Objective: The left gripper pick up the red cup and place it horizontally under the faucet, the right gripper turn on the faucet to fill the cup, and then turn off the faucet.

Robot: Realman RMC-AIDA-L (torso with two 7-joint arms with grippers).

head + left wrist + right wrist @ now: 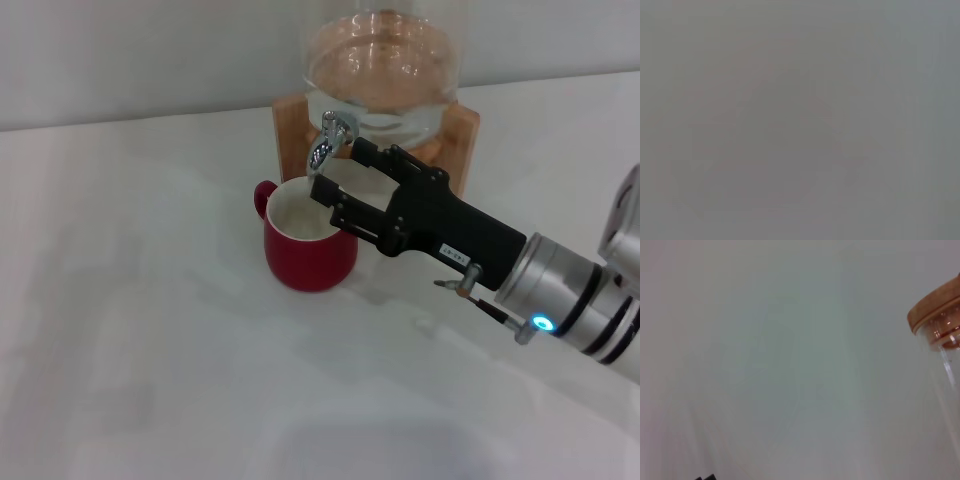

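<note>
- One pincer works in the head view: the right gripper (335,185), fingers spread around the faucet (331,136), gripping nothing; the cup (308,236) stands just beneath it, so a careless sweep could tip it.
- Left wrist view: blank grey, left gripper unseen.
- Right wrist view: only the jar (942,350); fingers barely visible.

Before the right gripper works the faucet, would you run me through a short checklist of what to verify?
1. Red cup upright on the table: ok.
2. Cup mouth under the faucet spout: ok, the spout hangs over the rim's far side.
3. Right gripper at the faucet: ok, its fingertips sit beside the spout, above the cup.
4. Grip on the faucet's handle: cannot tell.
5. Water in the jar: ok.
6. Left gripper clear of the cup: ok in the head view, where it does not appear.
</note>
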